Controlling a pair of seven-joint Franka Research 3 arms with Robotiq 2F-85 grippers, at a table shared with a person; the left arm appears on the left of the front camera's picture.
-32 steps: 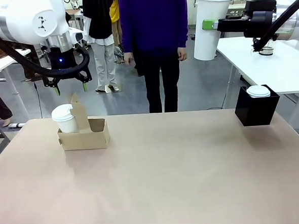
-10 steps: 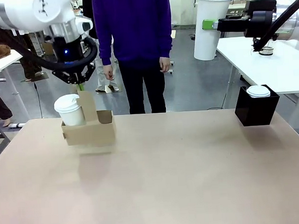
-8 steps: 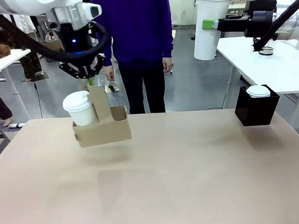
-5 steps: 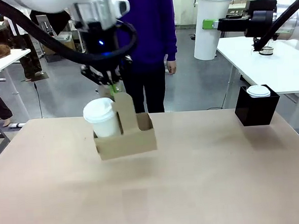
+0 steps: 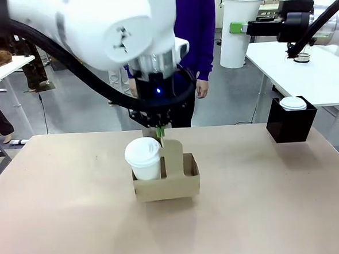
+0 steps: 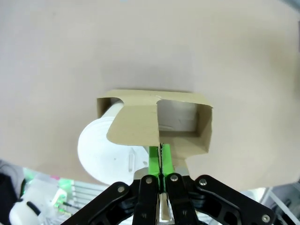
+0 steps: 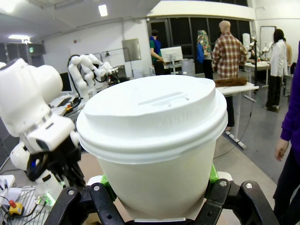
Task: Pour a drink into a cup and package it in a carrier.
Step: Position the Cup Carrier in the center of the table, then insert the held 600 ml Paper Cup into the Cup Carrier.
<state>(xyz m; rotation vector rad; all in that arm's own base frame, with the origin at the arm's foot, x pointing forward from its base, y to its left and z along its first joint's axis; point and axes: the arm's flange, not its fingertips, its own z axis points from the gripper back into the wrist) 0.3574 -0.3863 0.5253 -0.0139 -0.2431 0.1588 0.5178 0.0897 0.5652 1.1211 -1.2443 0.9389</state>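
Left gripper (image 6: 160,164) pinching carrier (image 5: 167,187) handle, cup (image 5: 144,157) base hidden in slot, right gripper (image 5: 239,26) clamping second cup (image 7: 154,154), lidded.

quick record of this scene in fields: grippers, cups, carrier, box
left gripper: shut on carrier handle
carrier: mid-table, upright; lifted or set down, cannot tell
carrier cup: lidded, in slot on robot's left; other slot has no cup
right gripper: shut on held cup, high at right
held cup: lidded, upright
black box: right side of table, lidded box cup in it
person: standing at far side
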